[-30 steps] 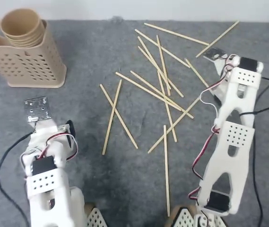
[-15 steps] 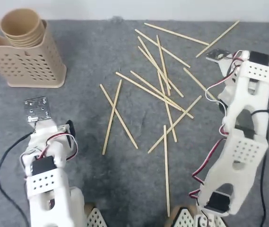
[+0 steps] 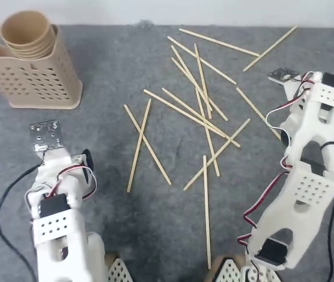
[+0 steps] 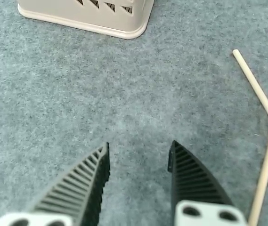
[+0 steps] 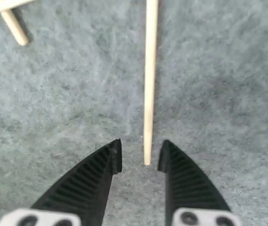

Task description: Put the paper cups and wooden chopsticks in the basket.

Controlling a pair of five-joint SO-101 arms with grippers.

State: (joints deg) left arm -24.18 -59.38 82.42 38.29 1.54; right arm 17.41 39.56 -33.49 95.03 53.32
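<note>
While right gripper [image 5: 141, 142] gapes, chopstick [image 5: 150, 70] end lies between its jaws.

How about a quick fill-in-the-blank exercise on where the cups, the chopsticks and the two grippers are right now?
1. The paper cups sit stacked ____ the basket.
2. The right gripper is ____, and the near end of one chopstick lies between its fingertips.
3. The left gripper, open above the grey mat, holds ____.

Missing words: inside; open; nothing.
</note>
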